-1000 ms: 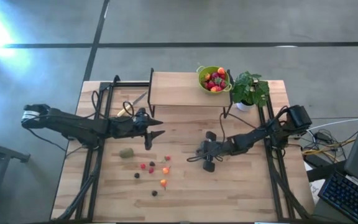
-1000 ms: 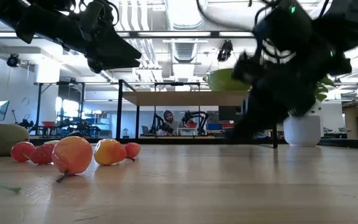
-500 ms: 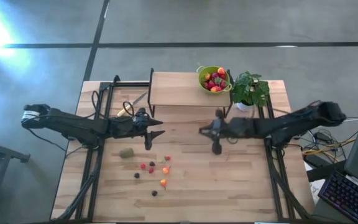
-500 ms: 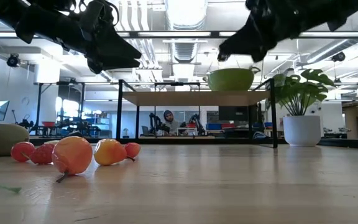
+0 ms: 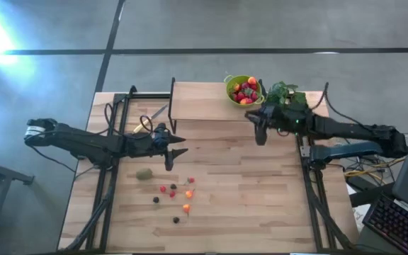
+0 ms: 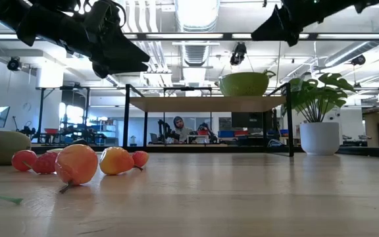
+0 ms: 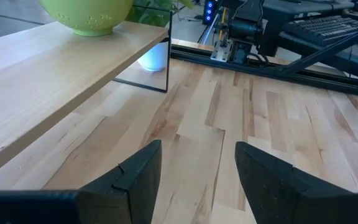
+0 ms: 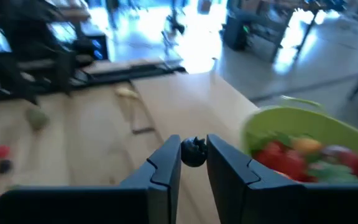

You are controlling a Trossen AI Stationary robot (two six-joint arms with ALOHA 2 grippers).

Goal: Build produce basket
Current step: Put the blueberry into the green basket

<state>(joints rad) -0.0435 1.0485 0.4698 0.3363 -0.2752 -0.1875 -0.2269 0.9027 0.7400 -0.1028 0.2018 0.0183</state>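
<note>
The lime-green produce basket (image 5: 243, 90) stands on its base at the right end of a raised wooden shelf (image 5: 197, 101), with red and orange produce in it (image 8: 294, 155). More small berries (image 5: 176, 198) and a brownish-green oval fruit (image 5: 144, 173) lie on the table's left half. My right gripper (image 5: 252, 117) hovers high, just near-side of the basket, shut on a dark berry (image 8: 193, 152). My left gripper (image 5: 179, 145) hangs open above the table's left middle, holding nothing. My right gripper pinches the small dark berry (image 8: 193, 154) between its two fingertips, at their free ends. The fingers lie nearly level, coming from the table's right. The berry is lifted well clear of the table, beside the basket's rim (image 8: 278, 118).
A potted green plant (image 5: 286, 100) stands right of the basket, close behind my right wrist. A yellow-handled knife (image 5: 143, 127) lies just left of the shelf's left end. The shelf's black frame legs (image 6: 129, 118) stand on the table. Bare wood lies on the near right.
My right gripper has risen from low over the table's middle and swung toward the far right, up to the basket, tipping from slanting down to nearly level.
</note>
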